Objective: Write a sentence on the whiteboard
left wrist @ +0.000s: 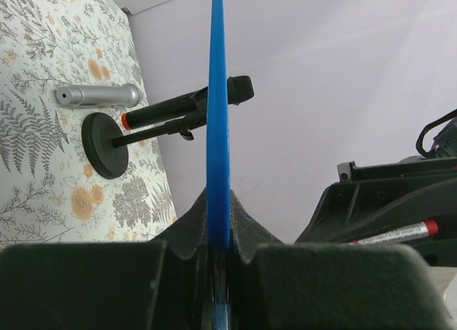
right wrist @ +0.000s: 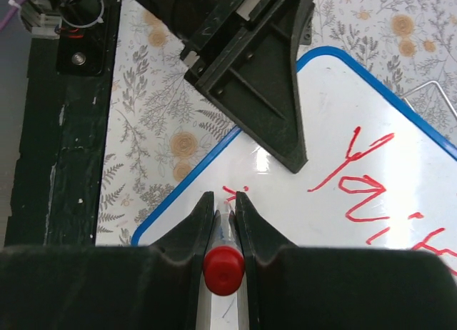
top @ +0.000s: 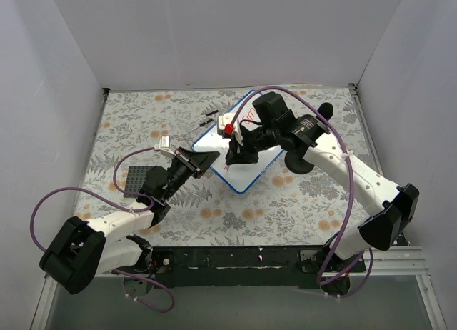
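The whiteboard (top: 251, 171), white with a blue rim, lies slanted at mid-table. My left gripper (top: 208, 158) is shut on its left edge; the left wrist view shows the rim (left wrist: 218, 108) edge-on between the fingertips (left wrist: 187, 226). My right gripper (right wrist: 224, 201) is shut on a marker with a red end (right wrist: 223, 269), its tip down on the board near the lower corner. Part of the sentence (right wrist: 368, 183) shows as red slanted strokes, with short red marks (right wrist: 235, 193) at the tip. From above, the right gripper (top: 235, 157) hides much of the writing.
A dark grey studded plate (top: 139, 178) lies by the left arm. A black disc on a stem (left wrist: 103, 144), a silver cylinder (left wrist: 100, 96) and a black microphone with an orange band (left wrist: 178, 107) lie beyond the board. A thin wire stand with black tips lies at the back.
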Controlling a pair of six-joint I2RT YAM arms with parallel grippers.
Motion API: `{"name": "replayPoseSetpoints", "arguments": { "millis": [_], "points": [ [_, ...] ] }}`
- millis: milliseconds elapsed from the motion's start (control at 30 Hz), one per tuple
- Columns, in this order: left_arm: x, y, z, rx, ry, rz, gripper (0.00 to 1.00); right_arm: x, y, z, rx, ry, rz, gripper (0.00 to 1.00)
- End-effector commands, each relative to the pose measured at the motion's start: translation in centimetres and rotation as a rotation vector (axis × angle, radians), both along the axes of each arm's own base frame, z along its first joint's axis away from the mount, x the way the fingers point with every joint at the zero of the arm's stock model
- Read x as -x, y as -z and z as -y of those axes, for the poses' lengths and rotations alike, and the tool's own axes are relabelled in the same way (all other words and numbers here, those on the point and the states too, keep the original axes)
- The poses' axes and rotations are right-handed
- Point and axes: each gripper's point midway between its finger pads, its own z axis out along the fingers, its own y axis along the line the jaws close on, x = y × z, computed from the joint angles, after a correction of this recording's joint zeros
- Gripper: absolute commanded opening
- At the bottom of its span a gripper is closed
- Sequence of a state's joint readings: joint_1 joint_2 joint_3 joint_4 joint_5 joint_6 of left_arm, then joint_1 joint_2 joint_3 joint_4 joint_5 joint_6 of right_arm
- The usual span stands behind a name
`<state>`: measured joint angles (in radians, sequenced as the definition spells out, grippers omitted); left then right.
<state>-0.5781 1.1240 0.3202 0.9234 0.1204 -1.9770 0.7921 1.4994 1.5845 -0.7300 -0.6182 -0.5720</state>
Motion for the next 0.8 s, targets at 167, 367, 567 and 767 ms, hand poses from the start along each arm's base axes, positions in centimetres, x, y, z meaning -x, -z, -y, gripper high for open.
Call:
{"name": "replayPoseSetpoints", "arguments": {
  "millis": [167,367,567,767],
  "points": [
    [1.1,-5.3,-0.7,0.192,0.029,0.067,0.0,2.5,-0.3,1.6,-0.009,-0.082,0.008,0.01],
    [1.2,-5.2,-0.7,0.192,0.03,0.065,0.0,0.2,-1.3,0.8,-0.017,-0.01,0.06,0.01],
    [1.4,-5.2,-0.9,0.193,0.03,0.066,0.0,-1.6,-3.2,0.2,-0.044,0.028,0.088,0.01],
    [1.5,-5.1,-0.9,0.196,0.033,0.065,0.0,-1.9,-2.7,0.3,-0.037,0.036,0.076,0.01]
  ]
}}
